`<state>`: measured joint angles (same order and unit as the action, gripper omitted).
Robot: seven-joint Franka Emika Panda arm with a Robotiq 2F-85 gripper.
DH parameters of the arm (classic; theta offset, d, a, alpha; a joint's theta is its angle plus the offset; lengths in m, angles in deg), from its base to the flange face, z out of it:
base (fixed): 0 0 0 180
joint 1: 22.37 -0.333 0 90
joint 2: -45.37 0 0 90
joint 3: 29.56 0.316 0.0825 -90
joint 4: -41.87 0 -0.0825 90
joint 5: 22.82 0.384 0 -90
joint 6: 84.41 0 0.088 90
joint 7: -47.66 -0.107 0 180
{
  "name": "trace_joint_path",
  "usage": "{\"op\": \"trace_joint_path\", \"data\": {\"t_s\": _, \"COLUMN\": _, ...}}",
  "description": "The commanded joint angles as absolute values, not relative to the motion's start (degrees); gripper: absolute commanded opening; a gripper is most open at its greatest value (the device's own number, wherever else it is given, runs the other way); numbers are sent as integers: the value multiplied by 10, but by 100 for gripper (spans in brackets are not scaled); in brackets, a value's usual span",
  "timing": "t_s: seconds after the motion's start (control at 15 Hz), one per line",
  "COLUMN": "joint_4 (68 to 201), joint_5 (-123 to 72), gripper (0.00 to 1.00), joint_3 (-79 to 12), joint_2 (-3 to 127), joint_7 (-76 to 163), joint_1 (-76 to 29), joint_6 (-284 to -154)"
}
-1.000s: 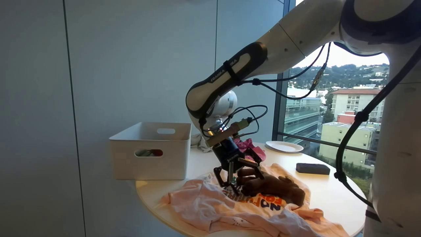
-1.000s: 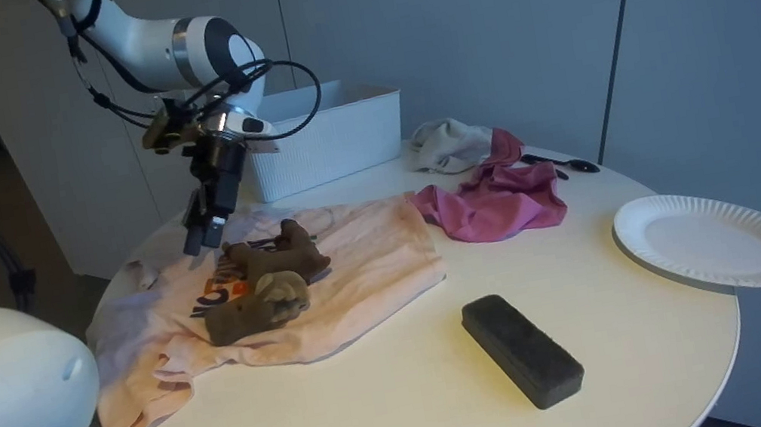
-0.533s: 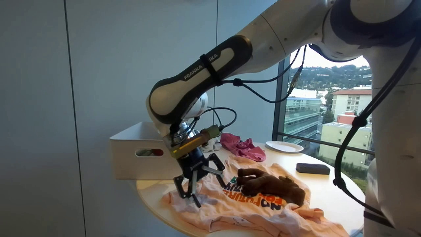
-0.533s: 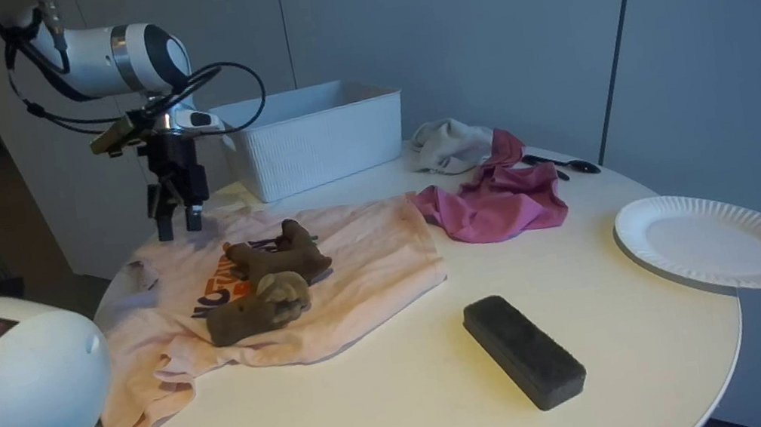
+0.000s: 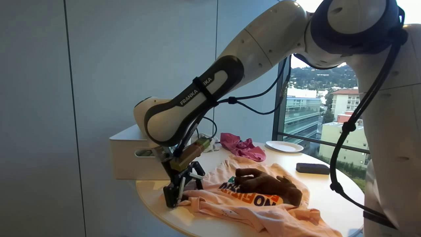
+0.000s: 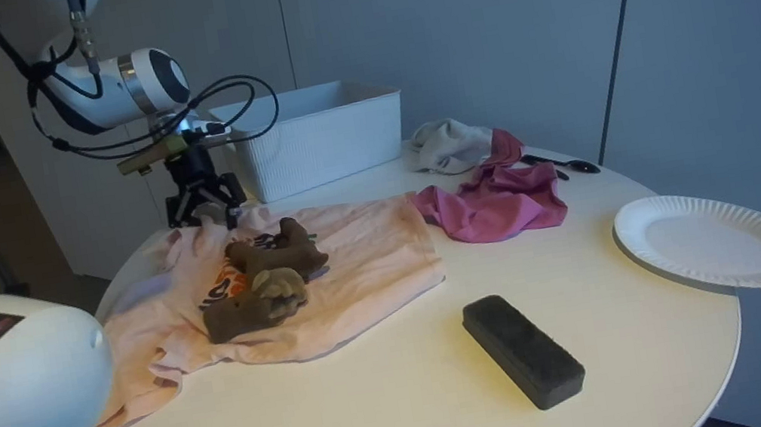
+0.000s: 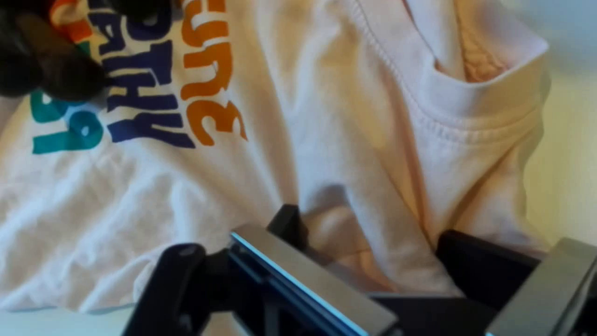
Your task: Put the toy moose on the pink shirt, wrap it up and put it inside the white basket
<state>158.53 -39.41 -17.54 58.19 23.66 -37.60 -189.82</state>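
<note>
While the plush moose (image 5: 268,187) lay on the pink T-shirt (image 6: 365,262), right of the end effector (image 6: 205,223) in both exterior views, the jaws stood wide around a loose fold (image 7: 387,224), nothing visibly pinched. Probably limp and light, the T-shirt looked best gripped deep there.

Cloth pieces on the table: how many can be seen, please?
3 at least: the pale peach-pink printed shirt under the brown plush moose; the crumpled magenta cloth beside the shirt; the bunched grey cloth by the white rectangular plastic basket. Folds may hide more.
</note>
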Motion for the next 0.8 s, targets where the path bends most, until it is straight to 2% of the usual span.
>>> {"op": "trace_joint_path", "data": {"t_s": 0.0, "joint_4": 1591, "joint_5": -410, "gripper": 44, "joint_3": -179, "joint_2": 587, "joint_7": 327, "joint_1": -372, "joint_6": -1973}}
{"op": "trace_joint_path", "data": {"t_s": 0.33, "joint_4": 1586, "joint_5": -413, "gripper": 6, "joint_3": -184, "joint_2": 572, "joint_7": 381, "joint_1": -369, "joint_6": -1985}}
{"op": "trace_joint_path", "data": {"t_s": 0.4, "joint_4": 1587, "joint_5": -419, "gripper": 1, "joint_3": -187, "joint_2": 561, "joint_7": 369, "joint_1": -371, "joint_6": -1980}}
{"op": "trace_joint_path", "data": {"t_s": 0.73, "joint_4": 1627, "joint_5": -448, "gripper": 0, "joint_3": -194, "joint_2": 445, "joint_7": 307, "joint_1": -367, "joint_6": -1987}}
